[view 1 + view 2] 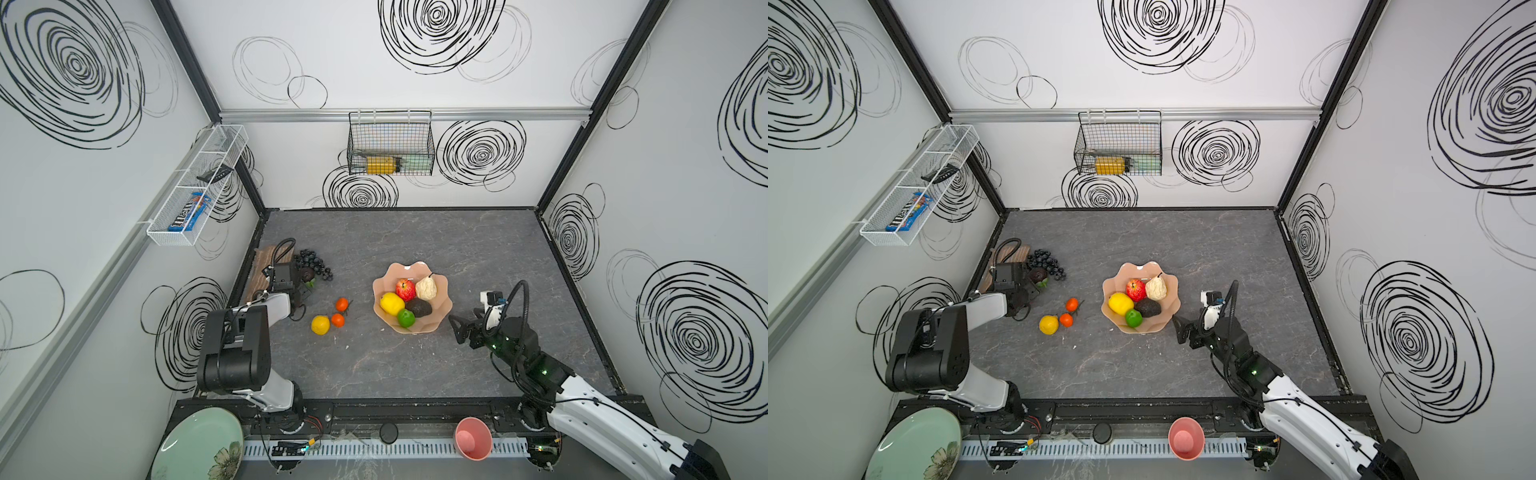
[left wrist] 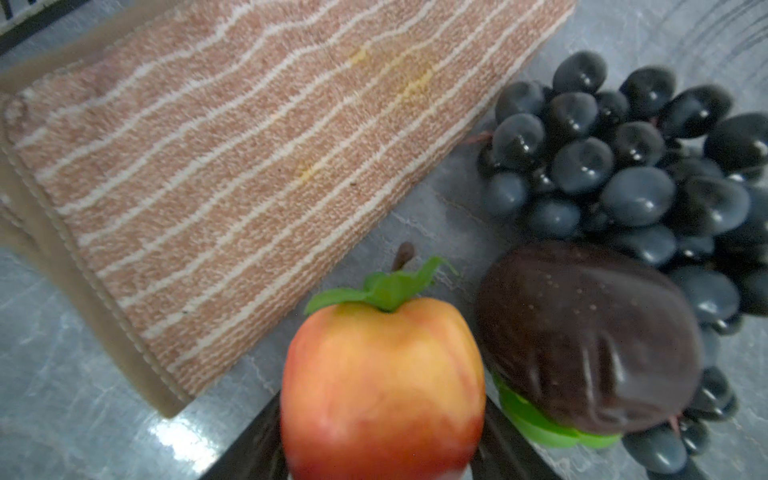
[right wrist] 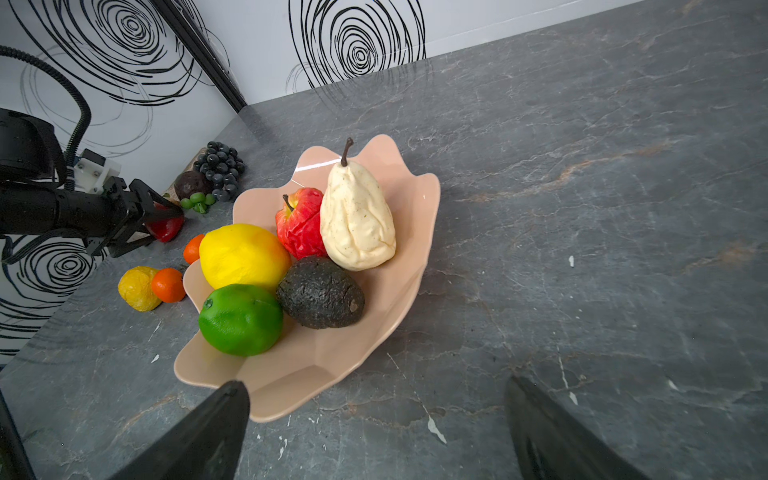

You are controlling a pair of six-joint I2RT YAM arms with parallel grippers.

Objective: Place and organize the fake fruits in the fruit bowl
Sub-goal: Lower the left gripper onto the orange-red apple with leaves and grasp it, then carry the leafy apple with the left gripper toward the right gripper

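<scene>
Bowl [image 1: 405, 271]. At its nine o'clock my left gripper [image 3: 165, 224] straddled an apple [image 2: 382, 382]; I could not tell if it gripped. Right gripper [image 3: 376, 386], four o'clock, gaped wide, empty.

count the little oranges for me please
2: the far orange and the near orange, both on the table left of the fruit bowl, the near one beside the loose lemon. More could hide under the left arm.

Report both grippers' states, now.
Left gripper: jaws on either side of the red-yellow apple; whether they grip it cannot be told.
Right gripper: open, empty, beside the fruit bowl.
</scene>
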